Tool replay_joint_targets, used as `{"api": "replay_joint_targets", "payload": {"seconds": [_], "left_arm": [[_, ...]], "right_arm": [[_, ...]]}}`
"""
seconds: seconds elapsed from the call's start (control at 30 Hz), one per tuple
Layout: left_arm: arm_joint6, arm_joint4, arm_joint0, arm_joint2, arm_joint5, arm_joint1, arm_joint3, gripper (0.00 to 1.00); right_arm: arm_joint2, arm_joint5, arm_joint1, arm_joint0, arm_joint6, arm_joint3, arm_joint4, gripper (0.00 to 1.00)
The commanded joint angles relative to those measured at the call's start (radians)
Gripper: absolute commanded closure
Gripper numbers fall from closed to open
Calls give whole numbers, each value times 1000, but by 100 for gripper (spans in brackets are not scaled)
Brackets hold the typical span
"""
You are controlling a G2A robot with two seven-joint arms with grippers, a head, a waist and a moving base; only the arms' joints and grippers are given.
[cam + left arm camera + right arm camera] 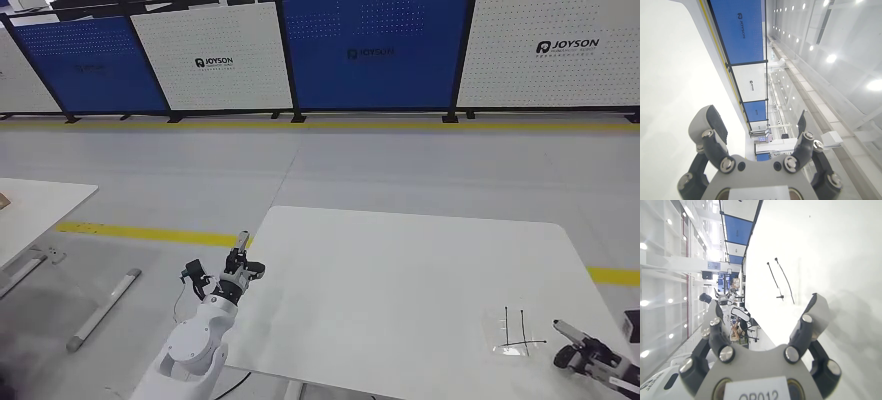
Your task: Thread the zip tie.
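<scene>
Right pincer stands apart, empty, near the zip ties; left pincer likewise apart. Pickup appears pending: grip one tie.

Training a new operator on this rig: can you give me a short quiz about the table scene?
1. Fill in: the left gripper is ___ (open or shut).
2. True or false: the right gripper is shut on a thin black plastic zip tie.
3. Which gripper is nearer the zip ties on the flat white table? A left gripper, B right gripper.
Key: 1 open; 2 false; 3 B.
</scene>
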Motion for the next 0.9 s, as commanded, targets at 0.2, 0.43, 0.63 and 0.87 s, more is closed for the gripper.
{"api": "replay_joint_targets", "payload": {"seconds": [0.2,0.43,0.63,0.87], "left_arm": [[0,0,0,0,0,0,0,0],[0,0,0,0,0,0,0,0],[0,0,0,0,0,0,0,0],[0,0,0,0,0,0,0,0]], "right_arm": [[-22,19,7,5,-38,11,-46,57],[-18,14,13,-14,-45,0,-48,66],[-26,23,18,-12,-53,5,-54,66],[-50,31,22,10,-54,24,-62,71]]}}
